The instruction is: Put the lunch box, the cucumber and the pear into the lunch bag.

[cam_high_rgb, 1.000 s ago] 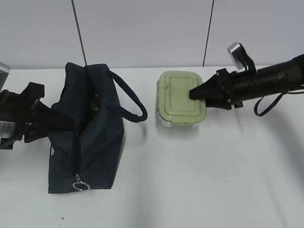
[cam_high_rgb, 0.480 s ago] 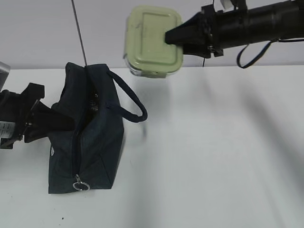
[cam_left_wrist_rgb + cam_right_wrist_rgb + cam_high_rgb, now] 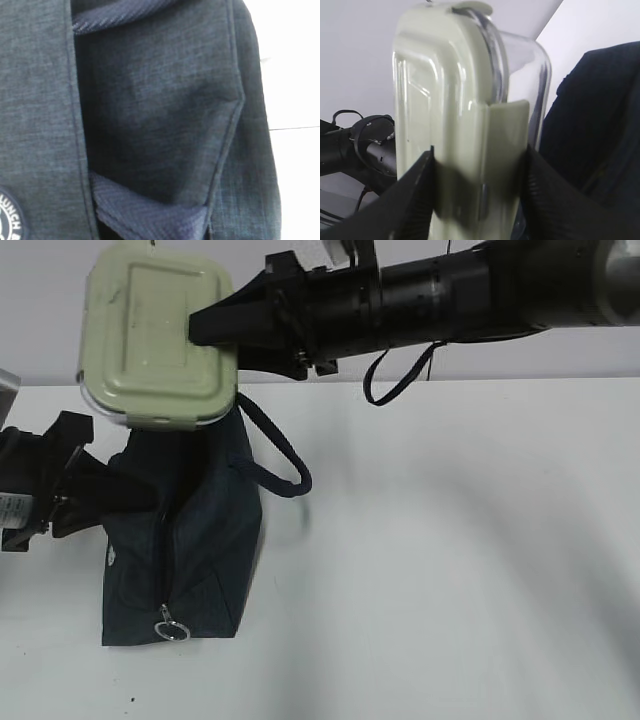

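Right gripper: jaws part-open and clamped on the lunch box, one finger against the lid face, the other against the clear base, as the right wrist view shows. The grip sits at the box edge where the clip is. The box is carried clear of the bench, lid toward the exterior camera, and it extends leftward from the fingertips. Its clear base shows as a thin band along the lower rim.

Bag: directly below the box and the right gripper, standing on the bench. The box's lower edge overlaps the bag's top in the exterior view; whether they touch cannot be told. One strap handle loops out to the right, beneath the right arm. The zipper runs down the near face of the bag to a metal ring pull at the bottom front corner, well below both grippers.

Left gripper: closed tight, pressed against the bag's left side at mid-height. The left wrist view is filled with dark fabric, seams and a ribbed strap; the fingertips themselves are not visible there, so whether fabric is pinched between them cannot be told. A round printed badge shows at the lower left corner of that view.

Cucumber and pear: not seen in any view.
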You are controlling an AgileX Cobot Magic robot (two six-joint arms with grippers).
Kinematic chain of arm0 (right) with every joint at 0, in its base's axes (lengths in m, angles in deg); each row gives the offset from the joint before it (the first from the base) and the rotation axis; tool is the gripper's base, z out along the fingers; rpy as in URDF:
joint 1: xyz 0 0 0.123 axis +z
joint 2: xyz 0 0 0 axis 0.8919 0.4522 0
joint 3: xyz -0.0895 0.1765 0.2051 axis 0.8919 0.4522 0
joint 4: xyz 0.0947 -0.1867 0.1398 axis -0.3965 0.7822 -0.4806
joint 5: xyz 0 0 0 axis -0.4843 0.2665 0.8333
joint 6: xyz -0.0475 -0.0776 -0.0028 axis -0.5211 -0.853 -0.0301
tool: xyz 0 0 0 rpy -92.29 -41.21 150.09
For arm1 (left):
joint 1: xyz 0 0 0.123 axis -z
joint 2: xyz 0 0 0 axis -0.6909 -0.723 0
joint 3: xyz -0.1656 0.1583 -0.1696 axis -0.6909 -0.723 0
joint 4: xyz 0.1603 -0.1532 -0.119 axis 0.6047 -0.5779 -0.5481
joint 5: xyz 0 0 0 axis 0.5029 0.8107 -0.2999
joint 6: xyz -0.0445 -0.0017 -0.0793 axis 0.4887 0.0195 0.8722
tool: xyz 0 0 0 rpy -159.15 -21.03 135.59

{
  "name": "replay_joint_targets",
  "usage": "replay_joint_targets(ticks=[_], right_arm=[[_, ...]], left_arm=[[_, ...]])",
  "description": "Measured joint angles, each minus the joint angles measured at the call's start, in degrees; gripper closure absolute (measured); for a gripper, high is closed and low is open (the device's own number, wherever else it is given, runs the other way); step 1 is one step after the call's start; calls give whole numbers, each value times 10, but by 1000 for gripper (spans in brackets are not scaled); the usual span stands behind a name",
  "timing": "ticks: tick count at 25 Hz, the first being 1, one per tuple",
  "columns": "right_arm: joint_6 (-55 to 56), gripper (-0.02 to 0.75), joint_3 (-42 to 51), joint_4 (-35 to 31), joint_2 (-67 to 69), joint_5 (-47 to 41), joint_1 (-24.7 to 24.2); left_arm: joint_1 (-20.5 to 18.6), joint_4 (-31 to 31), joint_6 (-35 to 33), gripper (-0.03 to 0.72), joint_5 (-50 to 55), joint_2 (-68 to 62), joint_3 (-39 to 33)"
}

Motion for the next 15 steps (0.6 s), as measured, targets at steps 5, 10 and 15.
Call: replay_joint_targets(ticks=[5,10,15], right_arm=[[-1,366,0,-4,27,22,8],[8,366,0,41,53,27,3],[61,366,-3,131,55,32,-16]], left_arm=[[0,-6,-1,707,0,0,0],[0,-16,-2,707,-5,0,0],[0,-23,-2,707,-4,-1,0]])
